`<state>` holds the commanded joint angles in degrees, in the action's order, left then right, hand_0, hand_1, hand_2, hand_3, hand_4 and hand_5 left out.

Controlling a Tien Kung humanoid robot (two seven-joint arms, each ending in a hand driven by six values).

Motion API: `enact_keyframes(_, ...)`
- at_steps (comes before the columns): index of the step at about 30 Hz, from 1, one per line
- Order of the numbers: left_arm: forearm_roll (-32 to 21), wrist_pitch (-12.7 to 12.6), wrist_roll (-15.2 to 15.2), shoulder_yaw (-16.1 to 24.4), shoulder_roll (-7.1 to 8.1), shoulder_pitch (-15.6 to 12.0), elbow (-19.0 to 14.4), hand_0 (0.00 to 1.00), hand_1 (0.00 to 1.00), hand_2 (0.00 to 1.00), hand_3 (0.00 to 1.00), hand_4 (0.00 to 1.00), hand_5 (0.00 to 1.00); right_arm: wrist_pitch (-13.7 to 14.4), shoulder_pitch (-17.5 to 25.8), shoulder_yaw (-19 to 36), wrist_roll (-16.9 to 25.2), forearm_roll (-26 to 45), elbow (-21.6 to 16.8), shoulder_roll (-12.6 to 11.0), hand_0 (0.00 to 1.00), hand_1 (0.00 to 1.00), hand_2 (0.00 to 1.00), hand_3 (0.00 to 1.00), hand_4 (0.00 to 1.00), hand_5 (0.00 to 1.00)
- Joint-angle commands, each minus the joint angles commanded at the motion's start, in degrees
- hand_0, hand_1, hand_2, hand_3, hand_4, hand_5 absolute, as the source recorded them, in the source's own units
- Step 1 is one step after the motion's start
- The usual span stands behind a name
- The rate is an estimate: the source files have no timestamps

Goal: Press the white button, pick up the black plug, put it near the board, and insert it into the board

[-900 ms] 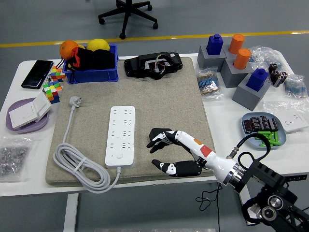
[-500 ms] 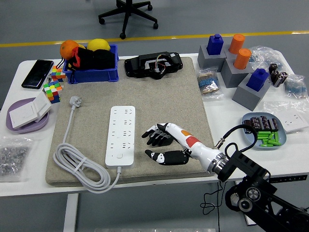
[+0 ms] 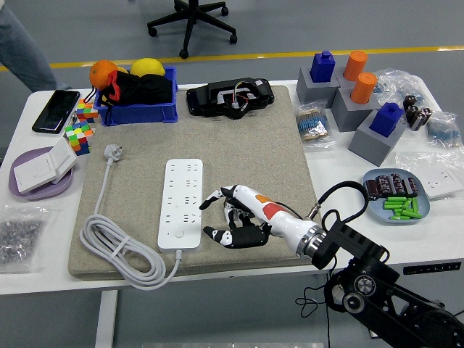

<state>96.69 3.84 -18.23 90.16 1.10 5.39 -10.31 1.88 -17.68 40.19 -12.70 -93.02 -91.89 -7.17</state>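
Note:
A white power strip [image 3: 180, 202] lies lengthwise on the grey mat [image 3: 254, 145], with its button [image 3: 178, 233] near the strip's front end. Its grey cable [image 3: 119, 250] coils at the front left and ends in a plug [image 3: 113, 152] lying at the mat's left side. A black device with wires [image 3: 230, 98] lies at the mat's far edge. My right hand [image 3: 216, 217] hovers just right of the strip's front end, middle fingers curled in and holding nothing, index finger [image 3: 209, 201] reaching toward the strip. The left arm is out of view.
A blue bin [image 3: 138, 112] with fruit stands at the back left, beside a phone [image 3: 56, 111] and colour cubes [image 3: 79, 138]. A purple plate [image 3: 40, 181] sits at the left. Grey blocks with coloured pegs [image 3: 355, 94] and a tray of parts [image 3: 395, 196] are at the right. A person's leg [image 3: 25, 47] shows at the top left.
My right hand has moved slightly left, still just beside the strip's front end. A person's leg has come into view at the top left.

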Motion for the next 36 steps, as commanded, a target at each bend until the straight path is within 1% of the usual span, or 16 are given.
enact_keyframes(4, 0.31, -0.07, -0.05, 0.64, 0.09, 0.09, 0.00, 0.705, 0.680, 0.631, 0.696, 0.541, 0.233, -0.79, -2.80, -3.31, -1.04, 0.46, 4.07, 0.56, 0.002, 0.002, 0.164, 0.678, 0.727, 0.275)
enact_keyframes(7, 1.25, 0.04, -0.11, 0.86, 0.29, 0.32, 0.00, 0.705, 0.680, 0.631, 0.696, 0.541, 0.233, -0.85, -4.50, -5.82, -0.94, 0.88, 6.48, 1.10, 0.002, 0.002, 0.164, 0.678, 0.727, 0.275)
enact_keyframes(10, 1.42, 0.02, -0.19, 1.07, 0.35, 0.34, 0.00, 0.705, 0.680, 0.631, 0.697, 0.538, 0.234, -0.72, -5.62, -7.51, -0.76, 1.05, 7.83, 1.92, 0.002, 0.002, 0.164, 0.687, 0.724, 0.281)
enact_keyframes(14, 0.49, -0.12, -0.22, 1.00, 0.39, 0.22, 0.00, 0.705, 0.680, 0.631, 0.697, 0.538, 0.234, -0.37, -6.71, -8.33, -0.68, 1.00, 8.98, 3.06, 0.002, 0.002, 0.164, 0.687, 0.724, 0.281)
enact_keyframes(18, 0.72, -0.07, -0.26, 1.02, 0.53, 0.36, 0.00, 0.704, 0.680, 0.631, 0.695, 0.534, 0.227, -0.08, -7.73, -8.42, -0.96, 0.80, 10.52, 4.34, 0.002, 0.002, 0.165, 0.687, 0.722, 0.281)
enact_keyframes(24, 1.47, 0.05, -0.33, 1.19, 0.70, 0.61, 0.00, 0.704, 0.680, 0.632, 0.695, 0.531, 0.229, -0.06, -10.14, -8.92, -0.71, 0.44, 15.30, 7.03, 0.002, 0.002, 0.164, 0.686, 0.722, 0.280)
enact_keyframes(31, 1.33, 0.10, -0.44, 1.22, 0.86, 0.60, 0.00, 0.704, 0.679, 0.631, 0.693, 0.527, 0.227, 0.35, -11.72, -9.28, -0.13, -0.07, 19.65, 7.17, 0.002, 0.002, 0.164, 0.687, 0.721, 0.279)
enact_keyframes(36, 1.04, 0.06, -0.41, 1.18, 0.89, 0.66, 0.00, 0.704, 0.680, 0.631, 0.693, 0.526, 0.222, 0.08, -11.84, -9.48, -0.46, -0.07, 20.74, 7.17, 0.002, 0.002, 0.164, 0.687, 0.720, 0.279)
